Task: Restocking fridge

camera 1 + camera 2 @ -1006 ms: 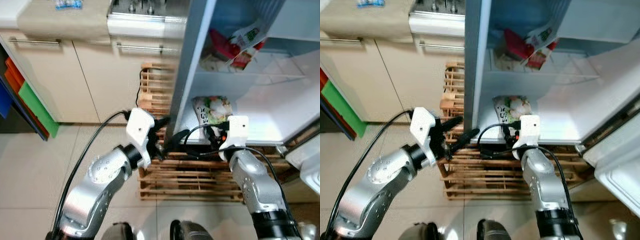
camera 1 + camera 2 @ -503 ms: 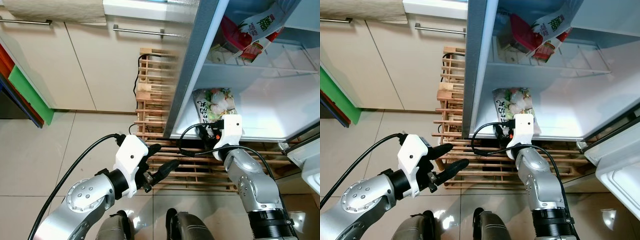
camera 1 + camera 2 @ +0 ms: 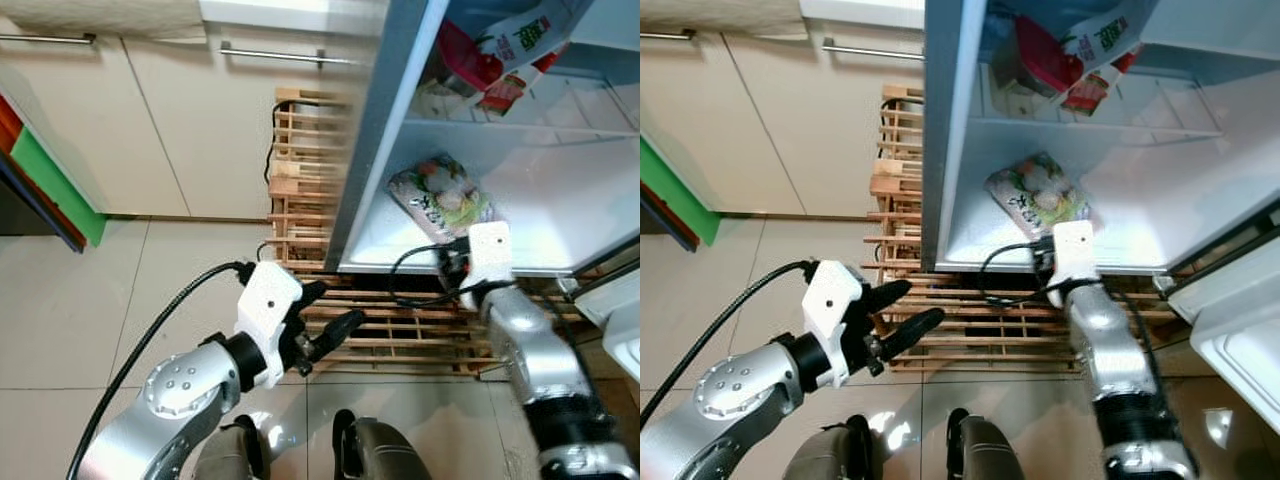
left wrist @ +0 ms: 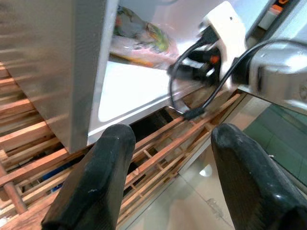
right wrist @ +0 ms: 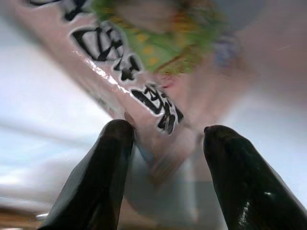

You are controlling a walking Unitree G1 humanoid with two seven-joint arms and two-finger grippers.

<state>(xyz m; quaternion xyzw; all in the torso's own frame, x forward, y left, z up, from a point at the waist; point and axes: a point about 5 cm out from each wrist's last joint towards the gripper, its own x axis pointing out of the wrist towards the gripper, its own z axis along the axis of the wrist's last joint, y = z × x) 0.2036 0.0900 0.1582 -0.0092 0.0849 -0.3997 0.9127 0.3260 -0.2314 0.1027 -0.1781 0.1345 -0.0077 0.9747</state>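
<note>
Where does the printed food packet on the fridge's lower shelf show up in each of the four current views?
Left eye view: food packet on the lower shelf, just above the right gripper.
Right eye view: centre, same shelf.
Left wrist view: blurred, near the top.
Right wrist view: close up, just beyond the open jaws.
Shared landmark: white lower shelf.

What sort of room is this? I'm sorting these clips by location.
Probably a home kitchen: an open fridge holding a food packet, cream cabinets with bar handles, and a tiled floor.
</note>
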